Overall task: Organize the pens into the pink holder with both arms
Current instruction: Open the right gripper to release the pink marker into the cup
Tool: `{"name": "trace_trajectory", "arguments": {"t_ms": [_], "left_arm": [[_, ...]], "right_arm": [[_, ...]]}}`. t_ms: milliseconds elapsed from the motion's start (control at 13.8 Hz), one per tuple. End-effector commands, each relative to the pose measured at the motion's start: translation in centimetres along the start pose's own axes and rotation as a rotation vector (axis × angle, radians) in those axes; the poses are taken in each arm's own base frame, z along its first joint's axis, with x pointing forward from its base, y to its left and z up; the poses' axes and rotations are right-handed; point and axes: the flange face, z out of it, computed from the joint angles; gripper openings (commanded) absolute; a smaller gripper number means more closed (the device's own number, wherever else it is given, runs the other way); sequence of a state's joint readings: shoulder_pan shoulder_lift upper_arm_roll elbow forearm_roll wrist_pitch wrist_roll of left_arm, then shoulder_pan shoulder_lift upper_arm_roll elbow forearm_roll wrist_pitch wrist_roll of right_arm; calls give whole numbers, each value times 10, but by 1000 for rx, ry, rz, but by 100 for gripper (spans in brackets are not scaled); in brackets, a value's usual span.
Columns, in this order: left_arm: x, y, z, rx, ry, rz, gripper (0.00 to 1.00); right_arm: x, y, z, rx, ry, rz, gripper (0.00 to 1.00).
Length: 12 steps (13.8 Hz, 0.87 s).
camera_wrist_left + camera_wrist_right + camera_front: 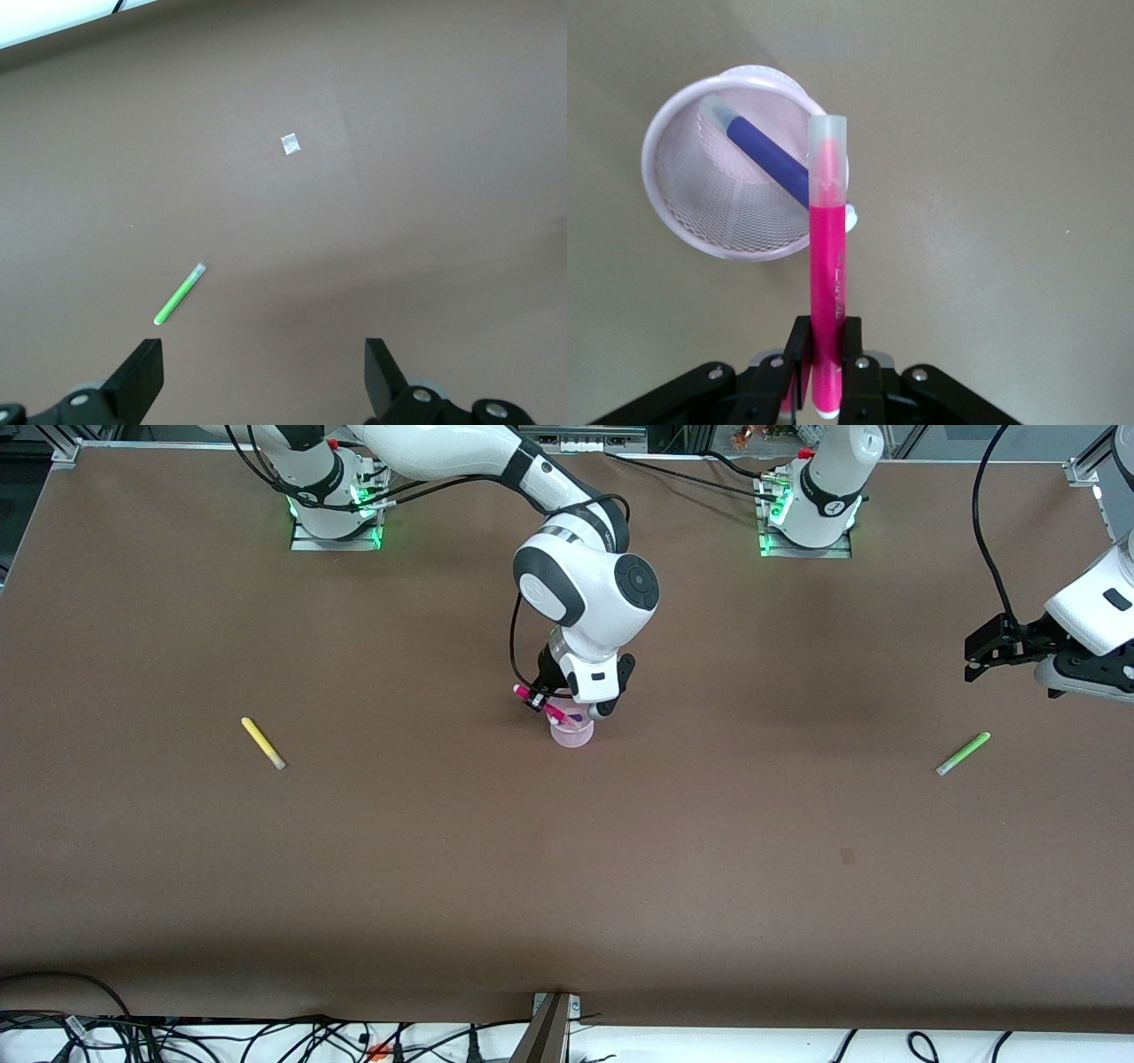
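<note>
A magenta-pink pen (827, 266) with a pale translucent tip is clamped near its tail between the jaws of the right gripper (824, 354), its tip over the rim of the pink holder (682, 221), where a dark purple pen (769, 159) leans. The left gripper (264, 372) is held spread wide over bare table by the light green pen (180, 295). A yellow pen (262, 742) lies toward the right arm's end.
</note>
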<state>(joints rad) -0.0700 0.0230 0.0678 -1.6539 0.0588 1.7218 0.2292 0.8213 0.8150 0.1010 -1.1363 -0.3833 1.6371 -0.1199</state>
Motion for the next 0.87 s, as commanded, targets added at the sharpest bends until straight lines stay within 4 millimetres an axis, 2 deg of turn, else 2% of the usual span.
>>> {"name": "trace_trajectory", "arguments": {"t_ms": [0,291,655,727,800], "left_arm": [[-4,-3,0,-10,9,-23,100],[-4,-1,0,-9,6,-21,100],[-4,5,-1,15,-6,-3,100],[-4,5,-1,15,-8,-2,100],[-4,5,-1,15,-8,-3,100]], "right_arm": [[4,-16,-7,-27,-13,-12,0],[6,-30,-4,-30,-34,-31,0],[5,-28,1,-32,-49,-29,0],[7,-30,5,-31,-54,-30,7],[7,-31,7,-32,-55,-29,31]]}}
